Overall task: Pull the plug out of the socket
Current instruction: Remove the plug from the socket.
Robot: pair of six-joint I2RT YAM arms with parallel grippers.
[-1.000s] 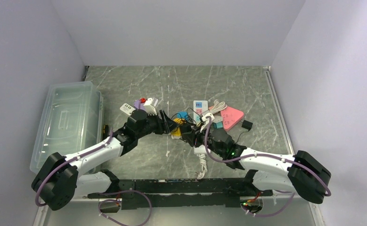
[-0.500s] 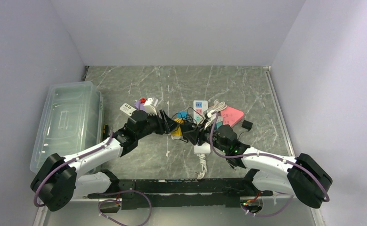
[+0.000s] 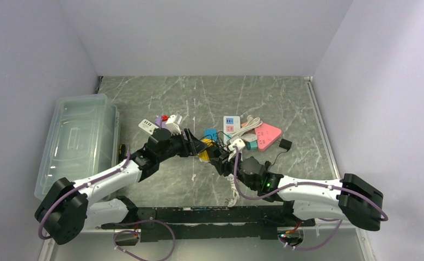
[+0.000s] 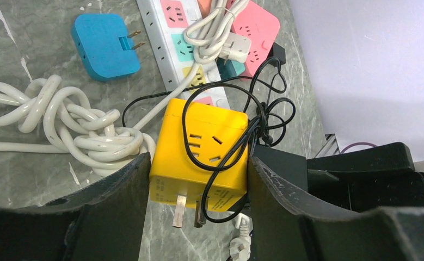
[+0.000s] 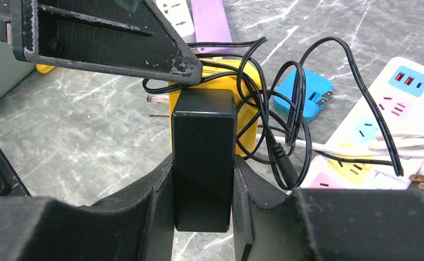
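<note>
The left claw [image 4: 197, 163] is clamping the yellow cube-shaped plastic socket adapter [image 4: 209, 130] by two opposite sides, over the middle of the grey marbled surface [image 4: 35, 54]. The right claw [image 5: 203, 168] is squeezing the black rectangular plug block [image 5: 203, 125] that is butting against the cube's side. The plug's long axis is running straight back between the right claw's fingers, so the pull is probably lying directly away from the cube. The right wrist view is showing that joint, while the left wrist view is showing a thin black cable [image 4: 259, 126] looping across the cube's face.
</note>
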